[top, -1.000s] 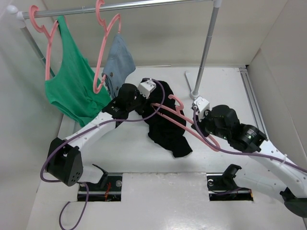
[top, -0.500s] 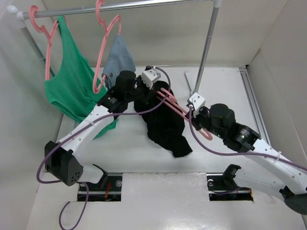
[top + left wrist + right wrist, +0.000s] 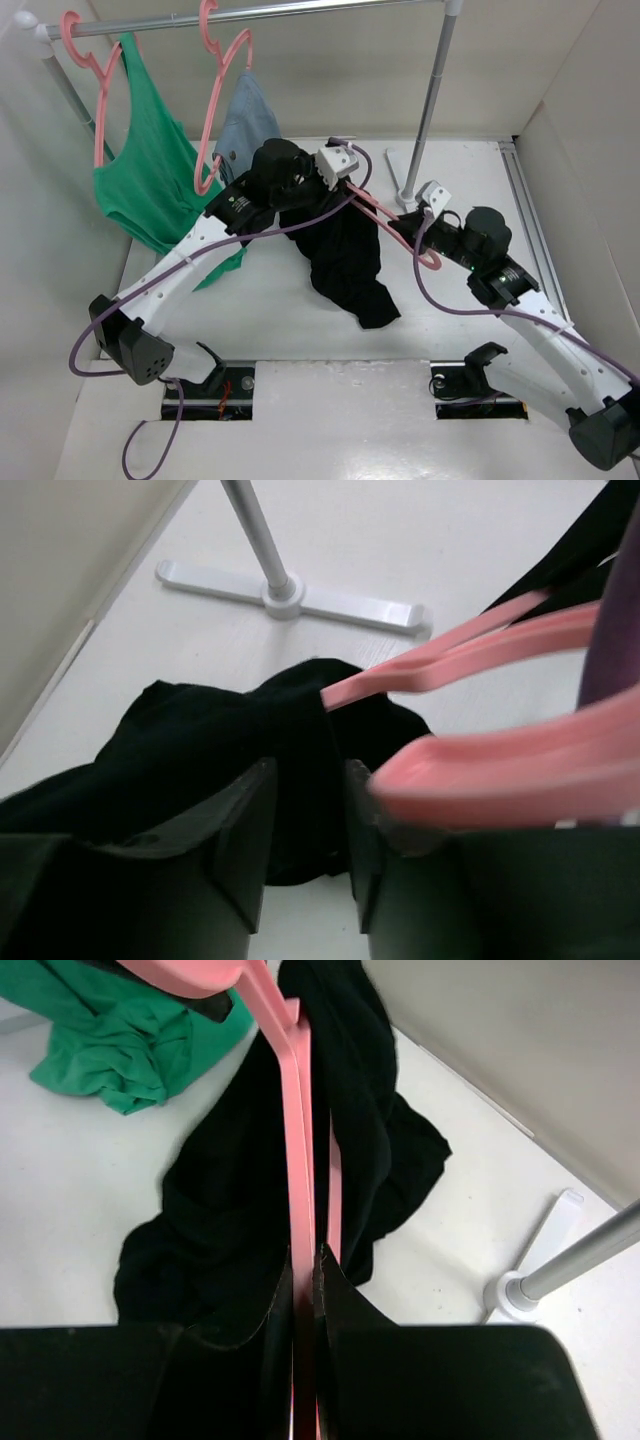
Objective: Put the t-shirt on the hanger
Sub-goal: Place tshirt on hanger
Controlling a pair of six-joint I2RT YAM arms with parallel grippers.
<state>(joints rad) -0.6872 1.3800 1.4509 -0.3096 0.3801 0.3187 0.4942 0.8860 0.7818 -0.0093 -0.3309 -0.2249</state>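
The black t-shirt (image 3: 345, 255) lies crumpled on the white table, its upper part draped over the pink hanger (image 3: 385, 215). My right gripper (image 3: 415, 238) is shut on the hanger's lower bar; in the right wrist view that hanger (image 3: 298, 1140) runs straight out from the pinched gripper (image 3: 308, 1255) over the t-shirt (image 3: 230, 1200). My left gripper (image 3: 342, 185) sits at the hanger's far end, above the shirt's top. In the left wrist view this gripper (image 3: 308, 770) stands slightly open with nothing between the fingers. The t-shirt (image 3: 200, 750) lies just beyond, the hanger (image 3: 480, 650) to the right.
A metal rail (image 3: 270, 12) at the back carries a green tank top (image 3: 150, 170) and a blue-grey garment (image 3: 248, 130), each on a pink hanger. The rack's pole (image 3: 430, 100) and white foot (image 3: 285, 595) stand behind the shirt. Walls close in left and right.
The left gripper has moved right and farther back along the hanger, and its jaws have parted. The right gripper has shifted back with the hanger.
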